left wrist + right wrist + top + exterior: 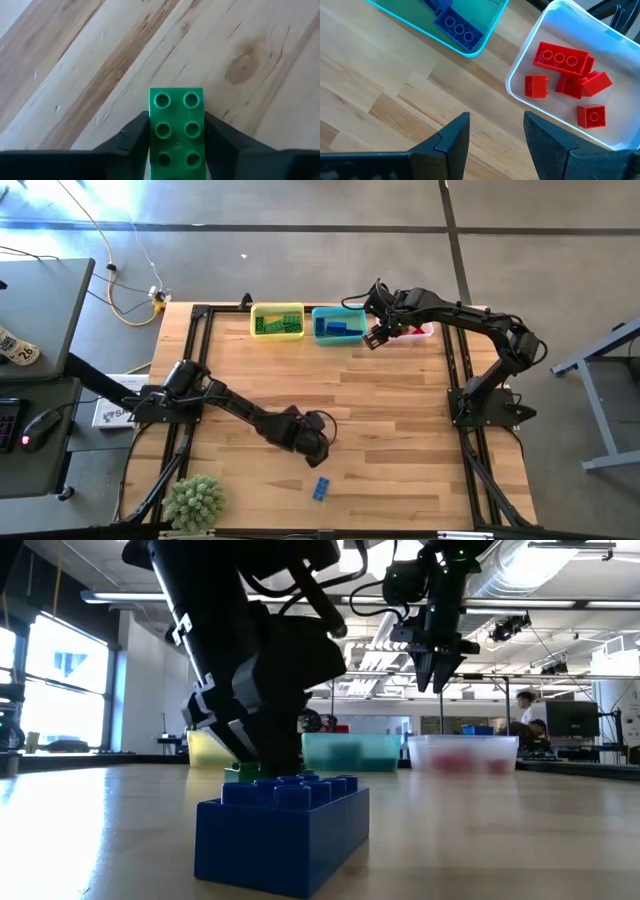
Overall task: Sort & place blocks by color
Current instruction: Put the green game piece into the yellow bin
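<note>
**Left claw down on a green brick, mid-tabletop**

Left claw (pixel 176 145) low over the wooden tabletop (pixel 400 430), toward the near middle. A green brick (pixel 176 125) lies studs-up between its two fingers (pixel 131 142), one finger along each long side, pressed against it or very nearly; the brick's far end sticks out past the fingertips. Brick sits on the wood.

Loose blue brick (pixel 321 489) on the tabletop just nearer the front edge, apart from the left claw.

Right claw (pixel 495 135) up in the air at the back, fingers spread with nothing between them, hanging above bare wood between the teal bin (pixel 340 325) and the clear bin (pixel 560 20).

Bins in a row along the back: yellow bin (pixel 277 320) with green bricks, teal with blue bricks (pixel 455 27), clear with red bricks (pixel 560 57).

Potted plant (pixel 194 502) at the front left corner.
</note>
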`<act>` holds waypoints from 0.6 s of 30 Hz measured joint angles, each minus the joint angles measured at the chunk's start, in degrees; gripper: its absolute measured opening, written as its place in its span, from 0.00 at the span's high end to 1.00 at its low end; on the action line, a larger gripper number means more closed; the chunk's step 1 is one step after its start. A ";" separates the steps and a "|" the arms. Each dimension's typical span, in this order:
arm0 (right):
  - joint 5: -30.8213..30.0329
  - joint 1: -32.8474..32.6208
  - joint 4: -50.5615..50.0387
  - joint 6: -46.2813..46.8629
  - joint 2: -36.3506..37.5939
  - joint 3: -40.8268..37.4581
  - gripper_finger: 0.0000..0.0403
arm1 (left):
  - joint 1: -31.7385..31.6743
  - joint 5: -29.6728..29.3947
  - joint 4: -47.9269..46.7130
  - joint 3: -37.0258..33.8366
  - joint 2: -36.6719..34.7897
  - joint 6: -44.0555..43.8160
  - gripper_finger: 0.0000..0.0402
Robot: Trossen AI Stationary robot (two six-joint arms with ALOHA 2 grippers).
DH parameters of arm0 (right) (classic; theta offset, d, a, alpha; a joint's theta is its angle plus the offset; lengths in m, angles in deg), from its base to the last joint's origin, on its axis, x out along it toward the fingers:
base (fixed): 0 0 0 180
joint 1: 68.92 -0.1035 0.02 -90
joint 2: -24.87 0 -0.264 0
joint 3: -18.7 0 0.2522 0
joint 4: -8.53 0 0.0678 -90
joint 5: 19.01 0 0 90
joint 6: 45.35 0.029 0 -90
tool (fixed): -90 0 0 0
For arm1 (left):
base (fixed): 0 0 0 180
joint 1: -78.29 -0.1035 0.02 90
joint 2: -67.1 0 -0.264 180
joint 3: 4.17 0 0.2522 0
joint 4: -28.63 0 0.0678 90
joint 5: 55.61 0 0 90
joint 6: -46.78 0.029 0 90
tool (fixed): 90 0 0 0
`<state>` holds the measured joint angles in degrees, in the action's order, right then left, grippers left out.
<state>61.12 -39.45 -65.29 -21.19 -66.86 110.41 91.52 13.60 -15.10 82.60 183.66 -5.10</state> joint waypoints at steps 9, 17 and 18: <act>0.00 0.00 0.16 1.43 0.00 0.00 0.57 | -1.62 3.65 1.14 0.02 -0.29 5.15 0.72; -0.02 0.00 0.87 1.46 0.00 -0.02 0.57 | -4.41 4.82 0.99 -0.22 -3.57 9.69 0.72; -0.02 0.00 1.14 1.42 0.00 -0.02 0.57 | -5.08 4.73 1.45 -0.18 -4.38 10.64 0.72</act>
<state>61.10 -39.45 -64.14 -19.77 -66.86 110.39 86.45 18.33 -13.64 82.43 179.29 5.54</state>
